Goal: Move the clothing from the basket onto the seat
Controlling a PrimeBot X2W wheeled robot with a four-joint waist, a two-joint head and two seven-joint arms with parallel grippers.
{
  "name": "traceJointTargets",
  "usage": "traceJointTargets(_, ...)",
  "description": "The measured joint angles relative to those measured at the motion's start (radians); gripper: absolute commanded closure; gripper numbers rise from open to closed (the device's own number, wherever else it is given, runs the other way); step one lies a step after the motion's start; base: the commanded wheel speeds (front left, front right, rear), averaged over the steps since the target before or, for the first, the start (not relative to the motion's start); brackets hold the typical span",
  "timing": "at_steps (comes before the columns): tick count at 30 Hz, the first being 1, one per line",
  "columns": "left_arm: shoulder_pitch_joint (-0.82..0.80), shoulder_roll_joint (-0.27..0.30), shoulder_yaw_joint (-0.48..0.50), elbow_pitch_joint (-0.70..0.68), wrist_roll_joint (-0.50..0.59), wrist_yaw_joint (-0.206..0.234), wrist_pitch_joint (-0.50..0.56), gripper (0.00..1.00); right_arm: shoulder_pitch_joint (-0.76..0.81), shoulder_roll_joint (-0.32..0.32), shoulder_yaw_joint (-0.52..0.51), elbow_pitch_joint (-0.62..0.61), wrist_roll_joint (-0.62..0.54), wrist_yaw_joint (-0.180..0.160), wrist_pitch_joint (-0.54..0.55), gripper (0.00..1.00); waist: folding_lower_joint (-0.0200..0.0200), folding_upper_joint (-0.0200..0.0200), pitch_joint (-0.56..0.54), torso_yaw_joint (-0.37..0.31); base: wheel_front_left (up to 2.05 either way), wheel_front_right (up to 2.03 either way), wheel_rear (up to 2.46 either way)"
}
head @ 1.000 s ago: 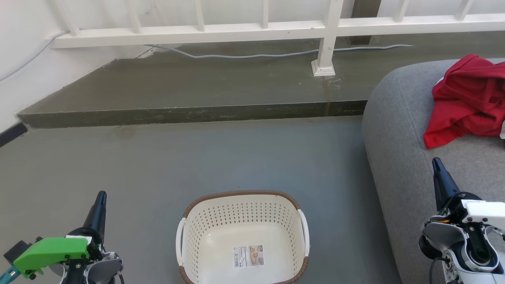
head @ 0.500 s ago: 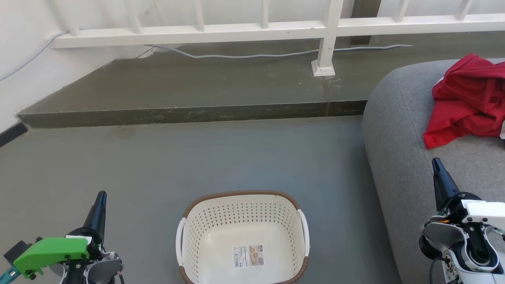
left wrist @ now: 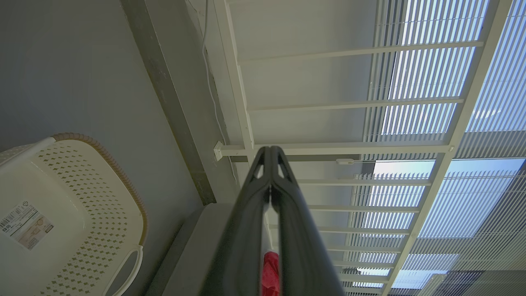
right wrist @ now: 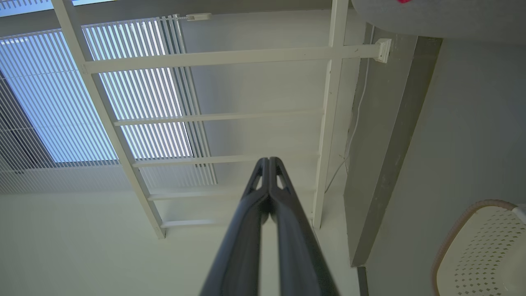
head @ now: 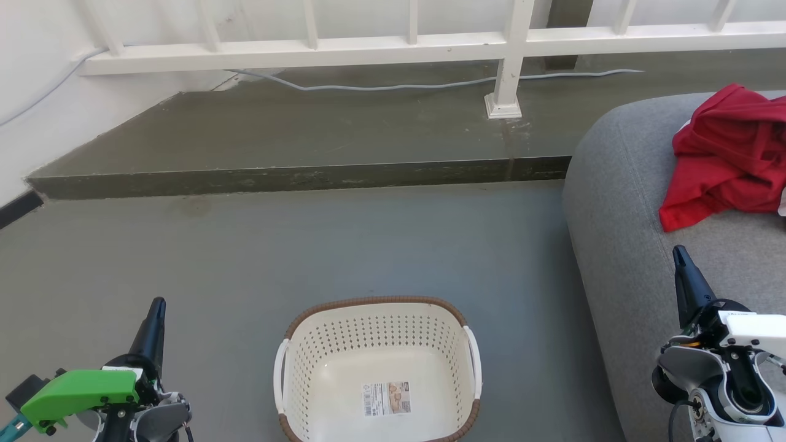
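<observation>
The cream basket (head: pixel 288 380) with a brown rim stands on the floor at the bottom centre, holding only its label sticker (head: pixel 387 399). Red clothing (head: pixel 727 156) lies crumpled on the grey seat (head: pixel 620 233) at the right. My left gripper (head: pixel 158 303) is shut at the lower left, left of the basket, holding nothing. My right gripper (head: pixel 678 250) is shut over the seat's near part, below the clothing and apart from it. In the left wrist view the shut gripper (left wrist: pixel 270 149) points past the basket (left wrist: pixel 102 193). The right wrist view shows the shut gripper (right wrist: pixel 269 159) and a corner of the basket (right wrist: pixel 481 255).
A low concrete step (head: pixel 295 175) crosses the floor beyond the basket. A white railing (head: pixel 509 55) with a post foot stands on it, and a grey cable (head: pixel 381 86) runs along it. A white wall (head: pixel 31 92) is at the left. Grey floor (head: pixel 307 245) lies between basket and step.
</observation>
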Motion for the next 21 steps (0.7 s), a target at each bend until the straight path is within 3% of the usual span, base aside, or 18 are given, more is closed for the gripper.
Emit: traceJointTargets(21,0.000,-0.001,0.001,-0.001,0.000,0.000,0.001,1.00,0.000,0.001,-0.001,-0.001,0.000,0.000,0.000,1.00,0.0000,0.0000,0.000,0.000,0.00,0.00,0.00)
